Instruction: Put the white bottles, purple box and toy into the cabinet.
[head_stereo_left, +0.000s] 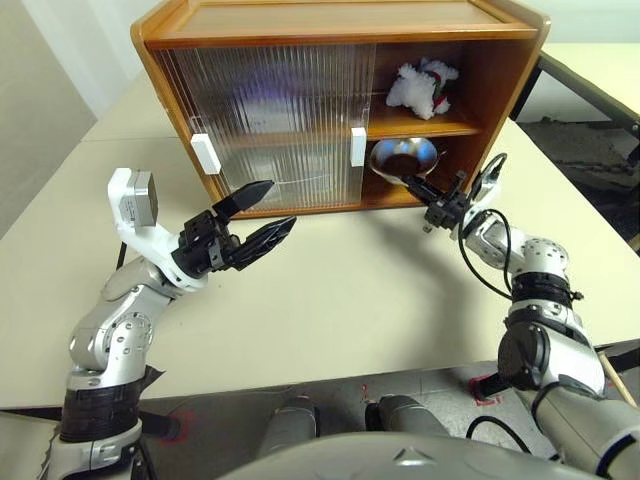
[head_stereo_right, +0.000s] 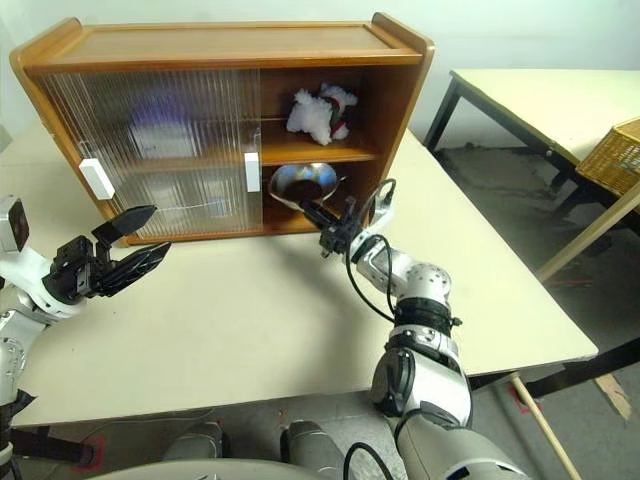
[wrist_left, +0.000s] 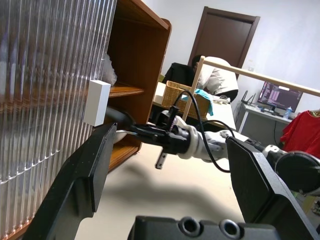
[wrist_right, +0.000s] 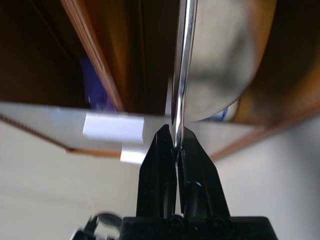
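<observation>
The left gripper (head_stereo_left: 262, 222) is held spread wide and empty above the table (head_stereo_left: 330, 300), just in front of the cabinet's (head_stereo_left: 340, 20) ribbed sliding doors (head_stereo_left: 270, 120).

The right gripper (head_stereo_left: 418, 189) is clamped on the rim of a shiny steel bowl (head_stereo_left: 402, 158), which is carried on edge at the mouth of the lower shelf, just beyond the fingertips. The bowl is not among the things named in the task, so this carry is judged an extra step.

Above and beyond the bowl, the toy (head_stereo_left: 422, 87) is already lying on the upper shelf.

Behind the doors, beyond the left gripper, a purple blur is seen, probably the purple box (head_stereo_right: 160, 135); this cannot be told for certain.

The white bottles cannot be made out through the ribbed panels. With no task things seen on the table, the task is judged nearly complete.
</observation>
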